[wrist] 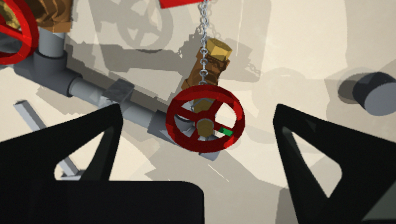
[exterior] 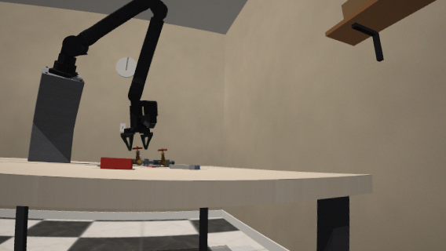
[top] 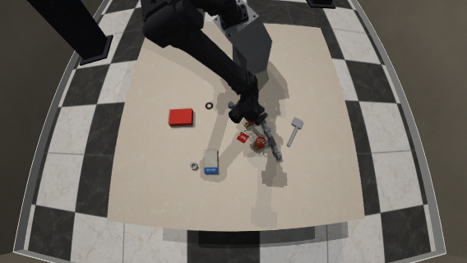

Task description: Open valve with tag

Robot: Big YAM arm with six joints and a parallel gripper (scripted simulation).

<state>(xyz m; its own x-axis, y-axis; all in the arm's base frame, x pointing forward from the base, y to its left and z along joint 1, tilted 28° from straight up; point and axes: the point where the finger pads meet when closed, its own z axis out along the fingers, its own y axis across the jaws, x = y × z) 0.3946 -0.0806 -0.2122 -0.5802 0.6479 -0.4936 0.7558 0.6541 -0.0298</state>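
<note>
Two brass valves with red handwheels sit on a grey pipe [top: 271, 141] on the table. The nearer valve's handwheel [wrist: 205, 119] lies below my gripper; a chain [wrist: 203, 45] runs from this valve to a red tag [top: 242, 136]. A small green mark [wrist: 226, 132] shows inside the wheel's rim. The second handwheel [top: 261, 142] is farther along the pipe, and it shows at the wrist view's top left [wrist: 12, 30]. My gripper [wrist: 198, 112] is open wide, fingers apart on either side of the tagged wheel and above it, not touching; in the side view [exterior: 137, 145] it hangs just over that wheel [exterior: 137, 148].
A red block [top: 181, 117], a black ring [top: 209, 105], a nut [top: 194, 166], a grey-and-blue box [top: 211, 162] and a grey hammer-like tool [top: 294, 131] lie around the pipe. A dark round knob [wrist: 372, 92] sits to the right of the tagged valve in the wrist view. The arm's grey base [top: 251, 45] stands at the back.
</note>
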